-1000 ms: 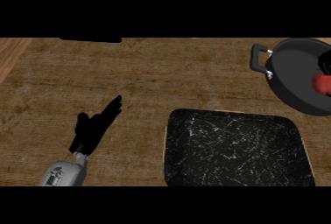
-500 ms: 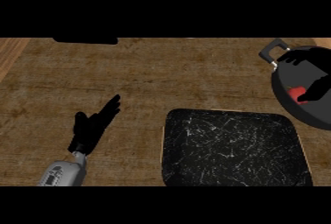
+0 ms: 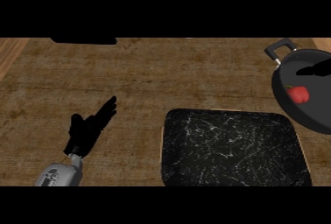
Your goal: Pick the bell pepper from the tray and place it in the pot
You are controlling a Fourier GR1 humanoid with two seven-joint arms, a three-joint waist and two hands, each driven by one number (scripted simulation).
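I see the red bell pepper [image 3: 298, 93] lying inside the black pot [image 3: 291, 111] at my 2 o'clock, so I judge the placing done, with the dark speckled tray [image 3: 229, 148] at 5 o'clock holding nothing. My left hand [image 3: 89, 129] rests at 8 o'clock on the wooden counter [image 3: 161, 74], fingers straight and released. A dark shape [image 3: 317, 69] sits above the pepper (possibly my right hand; I cannot tell its state), so what is left is withdrawing

Brown wood-grain counter [image 3: 168, 74]; dark object [image 3: 84, 40] at far edge.
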